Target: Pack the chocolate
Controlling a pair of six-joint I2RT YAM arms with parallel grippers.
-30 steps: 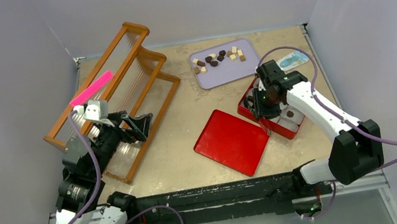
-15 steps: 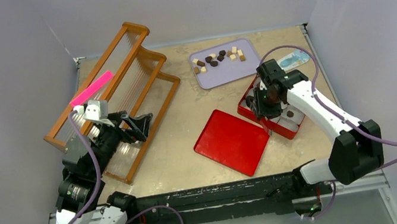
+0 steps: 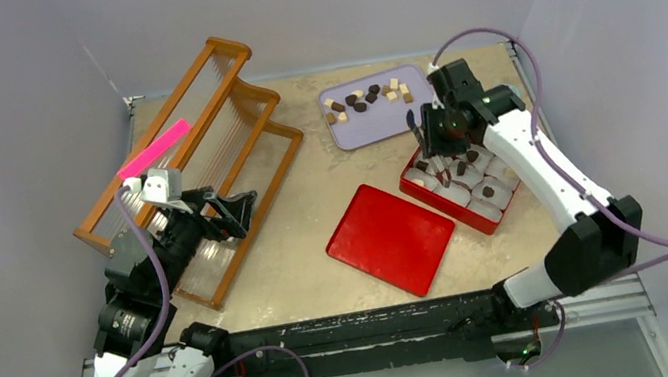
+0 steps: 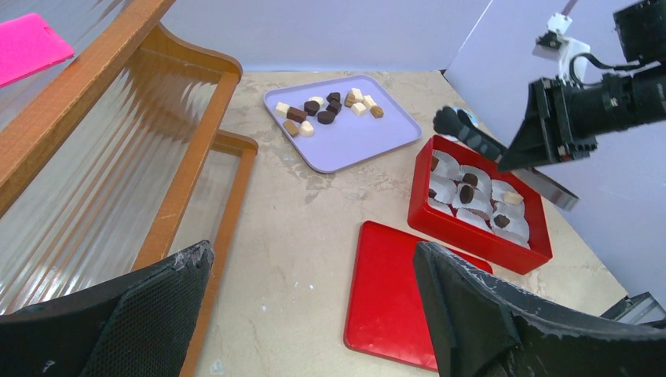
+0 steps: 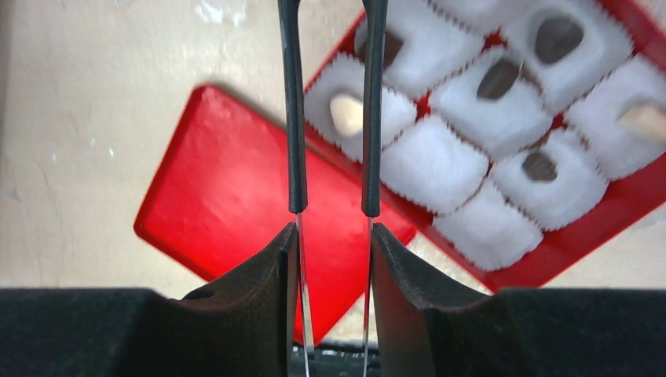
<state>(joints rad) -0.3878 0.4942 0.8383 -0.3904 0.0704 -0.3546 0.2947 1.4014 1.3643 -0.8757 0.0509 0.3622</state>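
The right hand (image 3: 429, 130) is held over the red box (image 3: 464, 216), narrowly parted and holding a pair of tongs. The left hand (image 4: 312, 255) is spread wide.

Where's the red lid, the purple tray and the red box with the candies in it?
red lid (image 3: 391, 238): top view, middle of its flat face.
purple tray (image 3: 383, 123): top view, bare patch near its front edge.
red box (image 4: 471, 238): left wrist view, its near side wall.

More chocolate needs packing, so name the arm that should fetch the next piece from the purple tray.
Right. The right tool, part open and holding tongs, hovers between the red box and the purple tray holding the chocolate; the left tool sits far off by the wooden rack.
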